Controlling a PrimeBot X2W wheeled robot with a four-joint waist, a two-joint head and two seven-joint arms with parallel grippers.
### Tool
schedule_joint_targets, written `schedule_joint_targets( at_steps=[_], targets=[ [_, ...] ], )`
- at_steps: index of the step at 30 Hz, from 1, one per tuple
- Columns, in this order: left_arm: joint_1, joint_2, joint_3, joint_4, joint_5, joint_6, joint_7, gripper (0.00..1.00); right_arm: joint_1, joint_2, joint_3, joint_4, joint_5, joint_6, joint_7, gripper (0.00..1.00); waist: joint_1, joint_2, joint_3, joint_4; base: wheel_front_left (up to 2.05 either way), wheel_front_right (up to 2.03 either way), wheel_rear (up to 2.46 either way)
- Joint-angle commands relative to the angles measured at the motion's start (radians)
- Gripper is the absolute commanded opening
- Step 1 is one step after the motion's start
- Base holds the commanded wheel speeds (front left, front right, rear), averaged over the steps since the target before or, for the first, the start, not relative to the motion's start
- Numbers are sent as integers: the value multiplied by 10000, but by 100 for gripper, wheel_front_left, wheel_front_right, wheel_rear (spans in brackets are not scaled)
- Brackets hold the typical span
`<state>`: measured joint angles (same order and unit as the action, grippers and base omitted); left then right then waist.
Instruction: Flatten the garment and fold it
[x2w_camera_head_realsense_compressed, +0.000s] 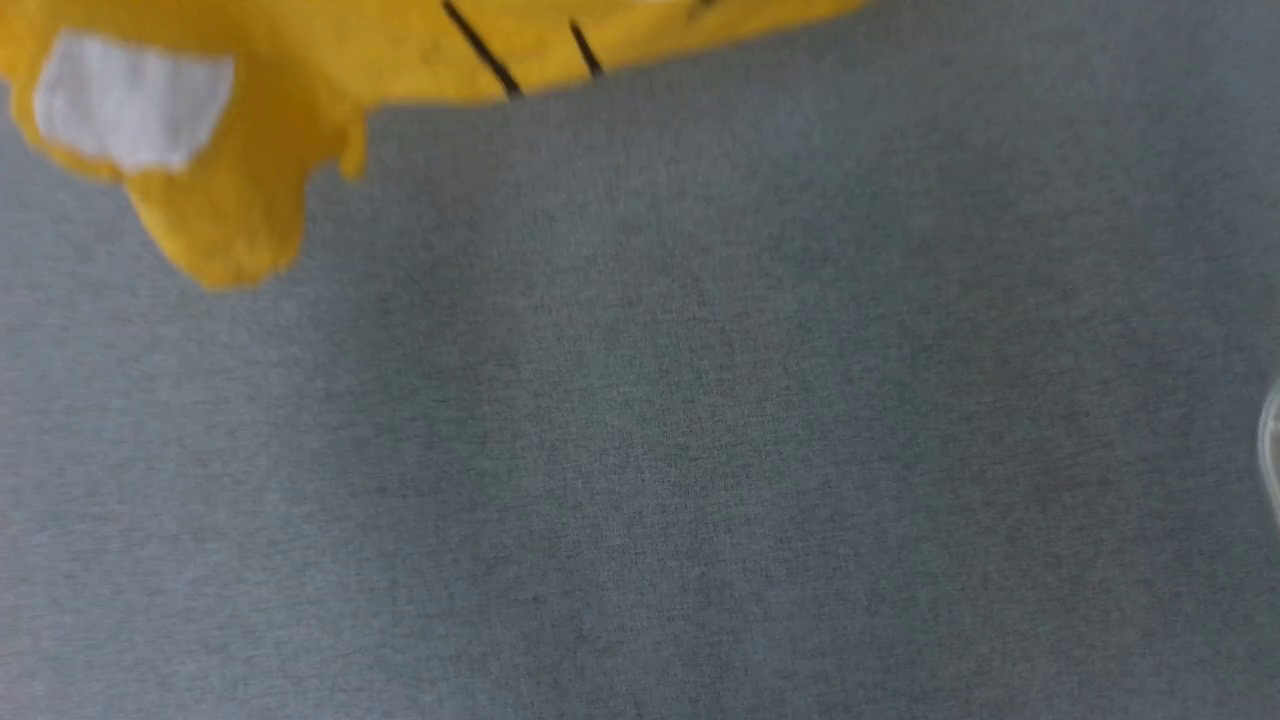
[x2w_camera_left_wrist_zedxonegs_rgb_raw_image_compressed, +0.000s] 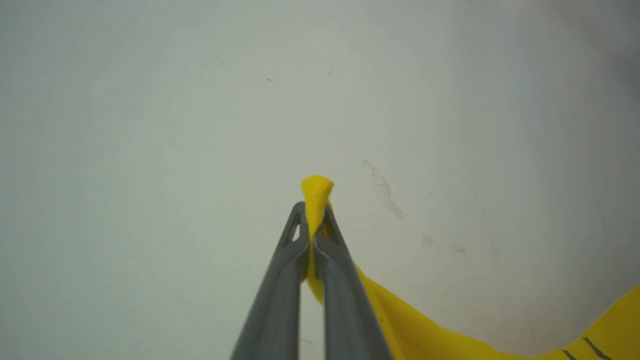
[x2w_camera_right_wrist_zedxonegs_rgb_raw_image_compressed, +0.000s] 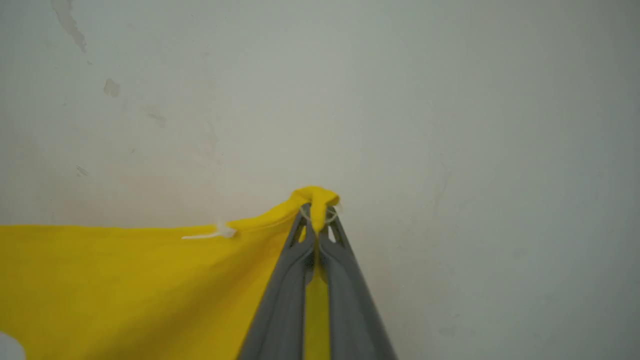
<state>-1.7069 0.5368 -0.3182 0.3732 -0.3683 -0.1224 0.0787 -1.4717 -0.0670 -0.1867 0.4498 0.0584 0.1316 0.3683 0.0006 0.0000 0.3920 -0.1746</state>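
Both jaws pinching garment (x2w_camera_left_wrist_zedxonegs_rgb_raw_image_compressed: 316, 192), yellow cloth poking past tips

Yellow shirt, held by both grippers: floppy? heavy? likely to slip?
Likely floppy: the shirt sags away from the left gripper and hangs in uneven lobes. Probably light: the right gripper holds it by a small pinch. Slip seems unlikely, as cloth pokes out beyond both pinches.
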Motion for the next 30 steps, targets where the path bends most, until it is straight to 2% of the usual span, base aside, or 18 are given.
schedule_joint_targets(
  at_steps=[1,10,19,25,29,30],
  targets=[
    [-294,-74,-93,164,41,-38,-214,0,-254,56,-68,125,-158,-9,-198,0,-6,0,1927,-263,0,0,0],
    [-761,-49,-489,582,-467,-75,-1157,0,-838,82,183,397,-512,-9,-592,0,-6,0,3101,36,0,0,0],
    [532,610,-1172,-368,-2048,-80,-2284,0,-246,-374,959,46,9,-9,-810,0,-6,0,3488,699,0,0,0],
    [2599,1304,-1493,-2055,-3364,-81,-2529,0,1444,-1326,1709,-1458,1398,-9,-443,0,-6,0,2866,1291,0,0,0],
    [4486,1832,-1491,-3349,-4062,-37,-2600,0,3417,-2000,1610,-3227,2265,-9,119,0,-6,0,2300,1585,0,0,0],
    [4486,1832,-1491,-3349,-4062,-37,-2600,0,3417,-2000,1610,-3227,2265,-9,119,0,-6,0,2300,1585,0,0,0]
  ],
)
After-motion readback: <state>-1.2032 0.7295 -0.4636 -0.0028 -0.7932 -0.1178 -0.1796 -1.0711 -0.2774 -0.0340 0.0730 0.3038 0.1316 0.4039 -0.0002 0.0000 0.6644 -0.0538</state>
